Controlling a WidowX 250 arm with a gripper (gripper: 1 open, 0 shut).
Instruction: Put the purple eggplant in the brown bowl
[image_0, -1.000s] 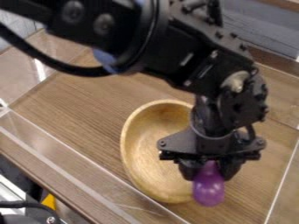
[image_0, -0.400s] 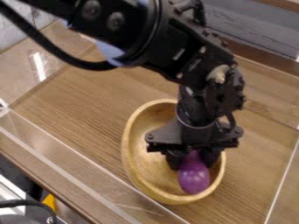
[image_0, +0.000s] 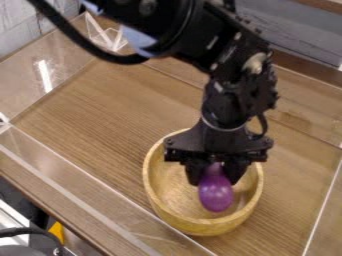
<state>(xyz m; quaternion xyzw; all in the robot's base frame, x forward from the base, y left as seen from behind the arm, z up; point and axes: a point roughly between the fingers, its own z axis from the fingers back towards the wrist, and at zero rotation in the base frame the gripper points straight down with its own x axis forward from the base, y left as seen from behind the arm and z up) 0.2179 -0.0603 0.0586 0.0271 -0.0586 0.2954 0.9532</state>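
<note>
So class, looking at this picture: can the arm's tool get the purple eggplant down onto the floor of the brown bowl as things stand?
Probably yes. The tool hangs over the brown bowl with the purple eggplant between its fingers, already within the rim. Nothing else lies inside the bowl to block it.

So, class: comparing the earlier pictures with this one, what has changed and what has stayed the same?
The gripper carried the small glossy purple eggplant from the near rim of the round tan wooden bowl to over its inside. It is still gripped. The bowl shifted a little; the wooden table stayed put.
</note>
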